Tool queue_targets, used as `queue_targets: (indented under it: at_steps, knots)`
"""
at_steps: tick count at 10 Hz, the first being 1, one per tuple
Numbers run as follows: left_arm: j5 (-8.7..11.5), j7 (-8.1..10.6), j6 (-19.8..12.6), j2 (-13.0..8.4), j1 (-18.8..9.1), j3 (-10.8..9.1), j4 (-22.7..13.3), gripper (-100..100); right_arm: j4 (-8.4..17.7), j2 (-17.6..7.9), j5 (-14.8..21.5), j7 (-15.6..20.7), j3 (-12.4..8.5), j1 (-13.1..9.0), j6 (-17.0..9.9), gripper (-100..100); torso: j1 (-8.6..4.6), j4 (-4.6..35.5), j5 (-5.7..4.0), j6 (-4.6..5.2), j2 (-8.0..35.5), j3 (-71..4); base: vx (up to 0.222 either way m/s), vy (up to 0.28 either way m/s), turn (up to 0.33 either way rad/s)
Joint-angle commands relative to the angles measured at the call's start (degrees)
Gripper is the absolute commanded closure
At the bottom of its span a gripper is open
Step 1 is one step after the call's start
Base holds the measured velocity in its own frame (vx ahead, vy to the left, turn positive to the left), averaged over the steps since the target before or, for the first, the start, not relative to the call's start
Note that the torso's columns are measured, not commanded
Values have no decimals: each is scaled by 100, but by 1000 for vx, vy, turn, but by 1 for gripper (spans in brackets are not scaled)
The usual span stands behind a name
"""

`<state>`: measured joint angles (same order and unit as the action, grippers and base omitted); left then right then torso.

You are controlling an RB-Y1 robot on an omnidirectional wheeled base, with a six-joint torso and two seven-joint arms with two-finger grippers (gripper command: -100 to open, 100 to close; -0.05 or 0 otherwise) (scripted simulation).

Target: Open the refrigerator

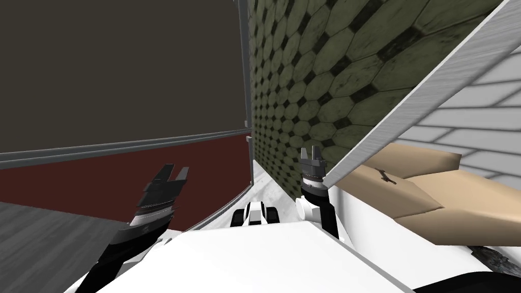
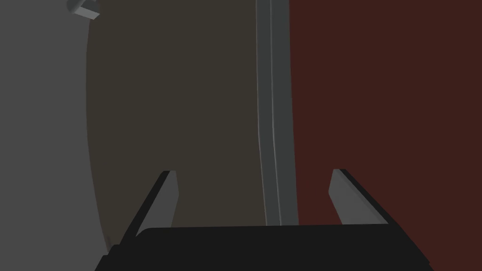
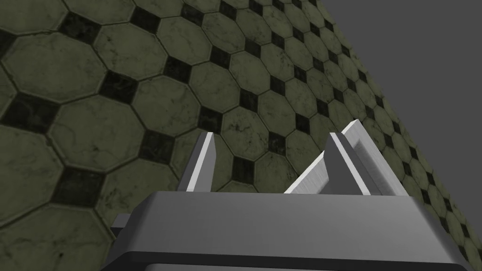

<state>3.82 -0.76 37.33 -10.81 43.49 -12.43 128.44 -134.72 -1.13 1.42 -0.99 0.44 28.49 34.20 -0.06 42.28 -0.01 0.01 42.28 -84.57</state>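
Left gripper (image 2: 254, 171) is gaping wide at a grey strip (image 2: 273, 117); right gripper (image 3: 270, 136) is gaping wide. Green tiles (image 3: 94, 70) are facing it.

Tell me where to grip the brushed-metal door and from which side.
Probably the thin free edge of the brushed-metal door, near the right gripper. No handle shows, and that straight edge is narrow enough for open jaws to straddle. Come from the side of the green tiled wall: a beige box sits behind the door.

Olive octagon-tiled surface (image 1: 325, 76) — black squares between — floor or wall, unclear.
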Motion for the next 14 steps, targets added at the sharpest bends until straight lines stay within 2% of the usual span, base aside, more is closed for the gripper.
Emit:
queue_targets:
  at_steps: [1,2,4,5,6,7,8,9,10,12,13,14]
  knots:
    - [126,191,172,-92,400,-330,-117,-100,0,0,0,0,-1,1,0,0,6,0,1,-4,1,1,30,-76,-160]
    - [126,191,172,-92,428,-330,-117,-100,0,0,0,0,0,0,0,0,3,0,1,-1,1,1,34,-58,-101]
    - [292,421,358,-219,809,-701,-325,-100,0,0,0,0,0,0,0,0,10,0,3,0,-1,-1,51,-80,-262]
    - [292,421,358,-219,882,-762,-325,-100,0,0,0,0,0,0,0,0,-6,-2,-1,1,-6,-4,50,-84,-103]
    - [378,542,455,-286,1018,-988,-437,-100,0,0,0,0,-1,1,0,0,2,-1,-1,-5,-1,-1,43,-76,-172]
    - [378,542,455,-286,1119,-988,-437,-100,0,0,0,0,0,0,0,0,6,1,2,-1,4,2,34,-57,-100]
    - [467,665,553,-355,1287,-1219,-554,-100,0,0,0,0,-1,1,0,0,14,2,4,-3,7,5,46,-74,-224]
    - [557,791,652,-427,1529,-1386,-678,-100,0,0,0,0,0,0,0,0,5,1,1,0,3,2,68,-107,-359]
    - [557,791,652,-427,1605,-1454,-678,-100,0,0,0,0,0,0,0,0,-6,-2,-2,1,-6,-3,50,-81,-93]
    - [742,1049,849,-581,2014,-1835,-948,-100,0,0,0,0,0,1,0,0,5,0,1,-2,1,0,65,-94,-234]
    - [742,1049,849,-581,2101,-1934,-948,-100,0,0,0,0,0,1,0,0,4,-1,1,1,-3,-2,61,-64,-146]
    - [835,1180,947,-660,2342,-2178,-1095,-100,0,0,0,0,-1,1,0,0,13,0,3,-4,1,1,76,-75,-236]
